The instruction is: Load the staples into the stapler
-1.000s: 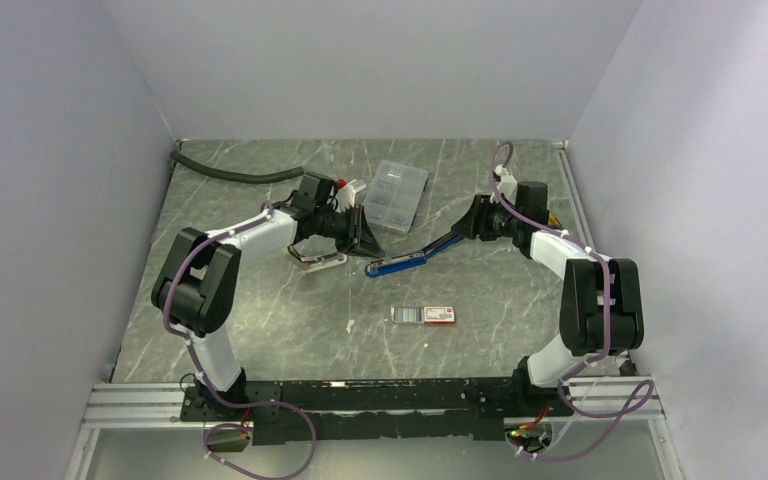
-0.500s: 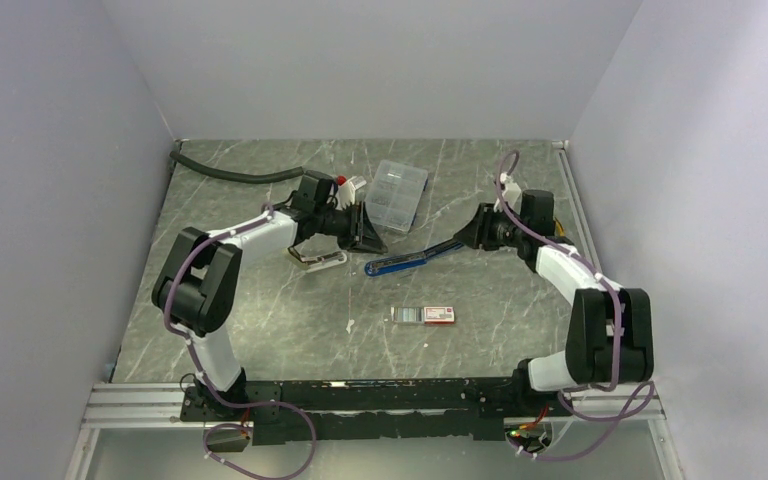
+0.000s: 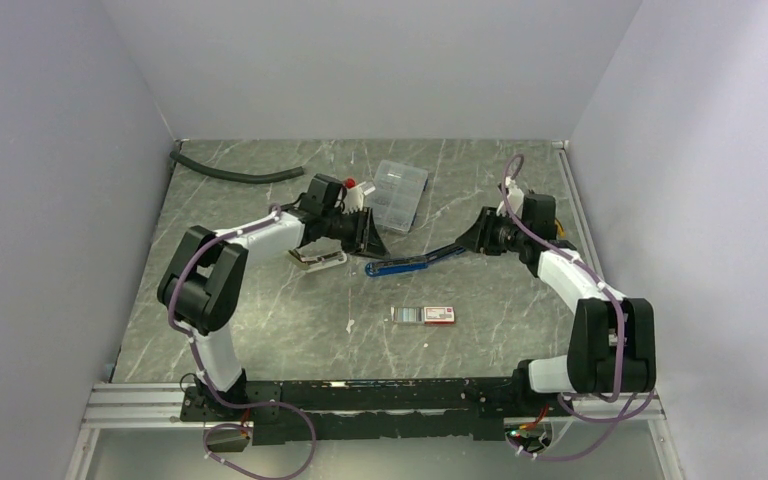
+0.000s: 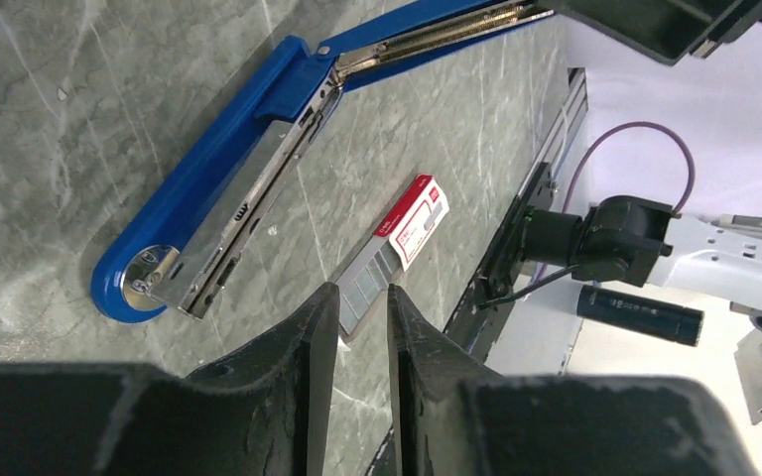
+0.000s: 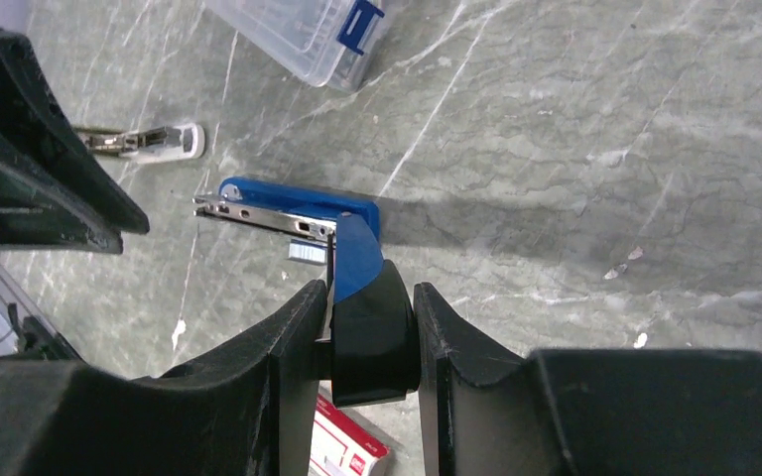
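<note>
Stapler (image 3: 408,262) lies opened flat on bench (image 3: 260,320), top arm clamped in right pincer (image 5: 367,327), exposing magazine rail. Left pincer (image 4: 362,327) narrow, apparently empty. Staples (image 3: 424,315) near, unloaded.

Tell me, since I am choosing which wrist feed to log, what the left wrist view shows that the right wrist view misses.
Only the left wrist view shows the whole staple box, white with a red end, its dark tray slid out, framed by the left hand.

Only the right wrist view shows the clear compartment case, a second white stapler, and the right hand shut on the blue stapler's black end.

Both show the blue stapler, hinged open on the marbled table.
</note>
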`<state>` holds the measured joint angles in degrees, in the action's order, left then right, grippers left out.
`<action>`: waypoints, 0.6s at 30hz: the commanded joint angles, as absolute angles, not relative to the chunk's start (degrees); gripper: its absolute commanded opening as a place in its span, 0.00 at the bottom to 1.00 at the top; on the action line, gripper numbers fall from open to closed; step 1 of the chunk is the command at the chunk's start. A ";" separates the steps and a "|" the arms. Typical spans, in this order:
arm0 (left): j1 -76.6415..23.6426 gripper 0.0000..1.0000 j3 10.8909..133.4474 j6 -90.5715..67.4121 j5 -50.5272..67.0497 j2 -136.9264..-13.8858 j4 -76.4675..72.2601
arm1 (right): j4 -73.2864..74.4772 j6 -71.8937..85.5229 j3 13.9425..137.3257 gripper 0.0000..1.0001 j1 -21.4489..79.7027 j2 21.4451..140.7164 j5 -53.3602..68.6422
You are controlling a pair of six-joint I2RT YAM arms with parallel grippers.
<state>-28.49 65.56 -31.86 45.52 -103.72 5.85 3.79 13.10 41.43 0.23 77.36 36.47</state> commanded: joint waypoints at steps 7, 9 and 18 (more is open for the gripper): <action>-31.36 0.36 71.01 -17.96 40.27 -102.39 14.18 | -1.78 20.16 49.14 0.04 0.18 82.94 28.10; -32.76 0.38 71.97 -13.82 38.84 -102.60 16.21 | -1.93 19.56 50.45 0.04 0.18 83.83 27.09; -40.41 0.46 76.04 2.84 28.95 -105.40 19.30 | -1.84 15.65 53.83 0.14 0.18 87.51 27.19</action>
